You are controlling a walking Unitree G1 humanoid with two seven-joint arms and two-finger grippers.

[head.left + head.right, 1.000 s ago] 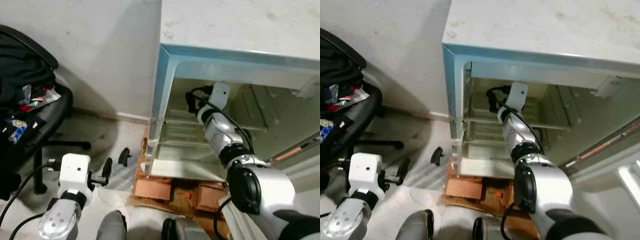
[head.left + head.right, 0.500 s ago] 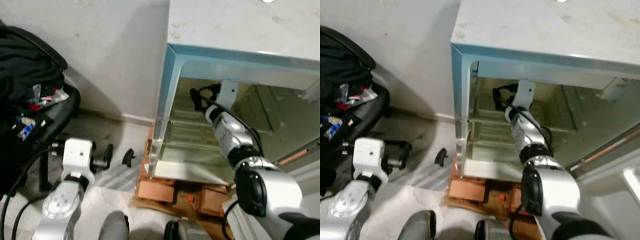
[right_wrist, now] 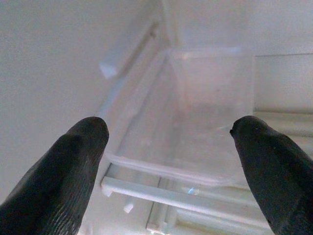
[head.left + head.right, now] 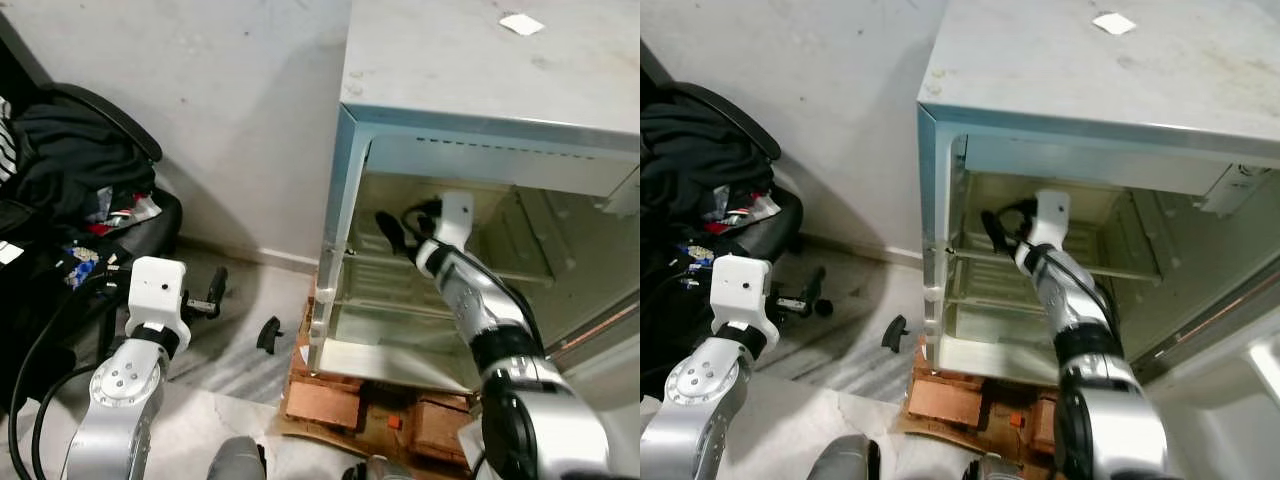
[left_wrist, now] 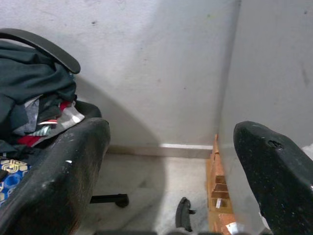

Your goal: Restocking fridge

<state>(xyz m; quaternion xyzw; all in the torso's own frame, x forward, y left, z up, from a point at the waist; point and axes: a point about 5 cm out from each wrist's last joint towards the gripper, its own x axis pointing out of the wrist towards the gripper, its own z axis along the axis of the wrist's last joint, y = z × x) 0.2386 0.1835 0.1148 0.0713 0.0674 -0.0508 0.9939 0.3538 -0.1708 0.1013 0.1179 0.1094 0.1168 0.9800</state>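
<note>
The fridge point(image 4: 480, 120) stands open on brick-coloured blocks point(image 4: 330, 400) beside the wall, and the right gripper point(image 4: 392, 232) reaches inside it at the upper shelf point(image 4: 1110, 268), its black fingers point(image 3: 73, 166) spread wide and holding nothing, facing a clear plastic tray point(image 3: 195, 117) that rests on the white rack. The left gripper point(image 4: 212, 290) hangs outside the fridge, to its left and low over the floor, with its fingers point(image 5: 54, 171) apart and empty, pointing toward the room's wall, near an office chair point(image 4: 100, 200) heaped with dark clothes and a small black piece point(image 4: 268, 333) lying on the floor close to the fridge's base.
</note>
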